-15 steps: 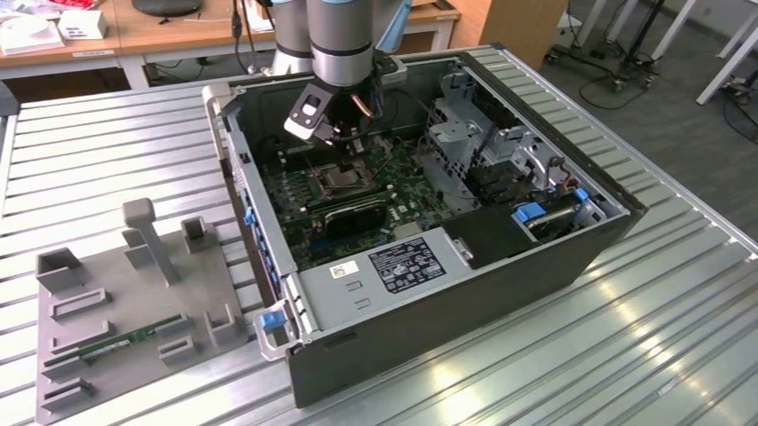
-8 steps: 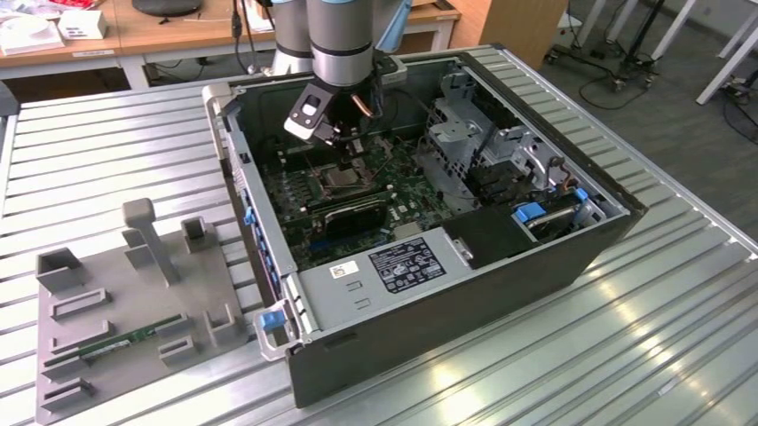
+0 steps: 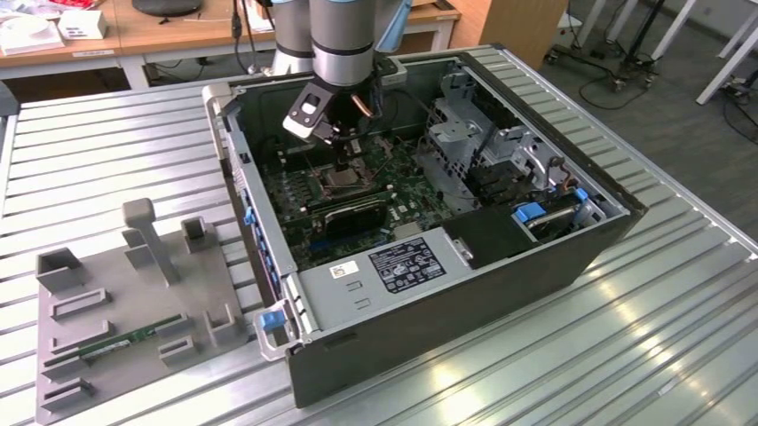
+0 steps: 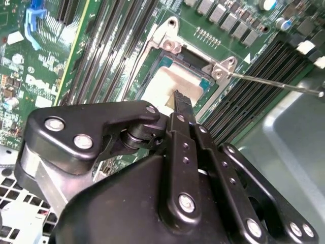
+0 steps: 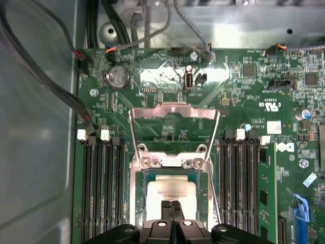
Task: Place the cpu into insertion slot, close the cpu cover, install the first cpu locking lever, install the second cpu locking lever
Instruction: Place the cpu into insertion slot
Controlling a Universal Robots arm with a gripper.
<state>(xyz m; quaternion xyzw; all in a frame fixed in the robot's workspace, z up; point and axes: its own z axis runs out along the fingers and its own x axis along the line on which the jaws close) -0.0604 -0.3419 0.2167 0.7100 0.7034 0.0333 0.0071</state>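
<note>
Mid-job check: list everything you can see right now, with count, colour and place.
computer case: one, dark grey, open, on the slatted metal table.
motherboard: one, green, inside the case.
cpu: one, silvery-grey, lying in the socket.
cpu cover: one, silver, swung open.
coin battery: one, silver, beyond the cover.
memory slots: several, black, on both sides of the socket.
locking levers: two seen, thin silver rods beside the socket.
fixture tray: one, grey, on the table at the exterior view's left.
memory stick: one, green, in the tray.
arm: one, grey, reaching into the case.
gripper: one, black, shut, over the cpu.
</note>
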